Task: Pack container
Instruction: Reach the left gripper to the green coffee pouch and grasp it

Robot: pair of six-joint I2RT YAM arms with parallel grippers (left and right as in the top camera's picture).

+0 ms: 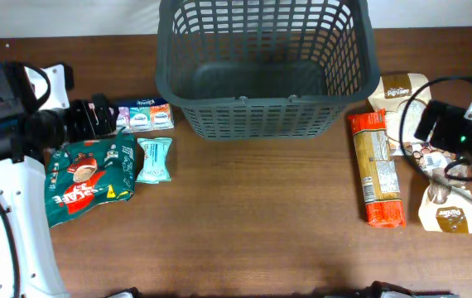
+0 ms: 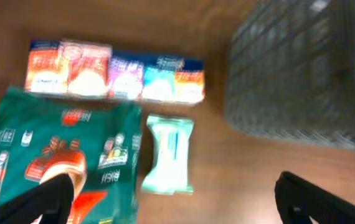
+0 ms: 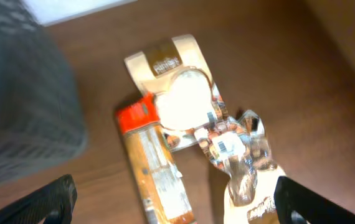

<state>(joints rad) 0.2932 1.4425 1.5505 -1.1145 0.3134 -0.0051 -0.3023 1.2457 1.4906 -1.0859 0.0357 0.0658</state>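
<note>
The dark grey lattice basket (image 1: 261, 70) stands at the back middle of the table and looks empty; it also shows in the left wrist view (image 2: 302, 68) and the right wrist view (image 3: 22, 93). My left gripper (image 1: 95, 117) is open and empty, above the green snack bag (image 1: 87, 178) (image 2: 59, 162), the mint packet (image 1: 154, 159) (image 2: 168, 155) and the colourful box row (image 1: 145, 115) (image 2: 115, 71). My right gripper (image 1: 429, 121) is open and empty, above the orange pasta packet (image 1: 377, 170) (image 3: 156, 171) and the cream pouches (image 1: 447, 211) (image 3: 240, 162).
A second cream pouch (image 1: 402, 91) (image 3: 174, 74) lies right of the basket, by the pasta packet. Bare brown tabletop (image 1: 252, 223) spreads in front of the basket between the two groups of packets.
</note>
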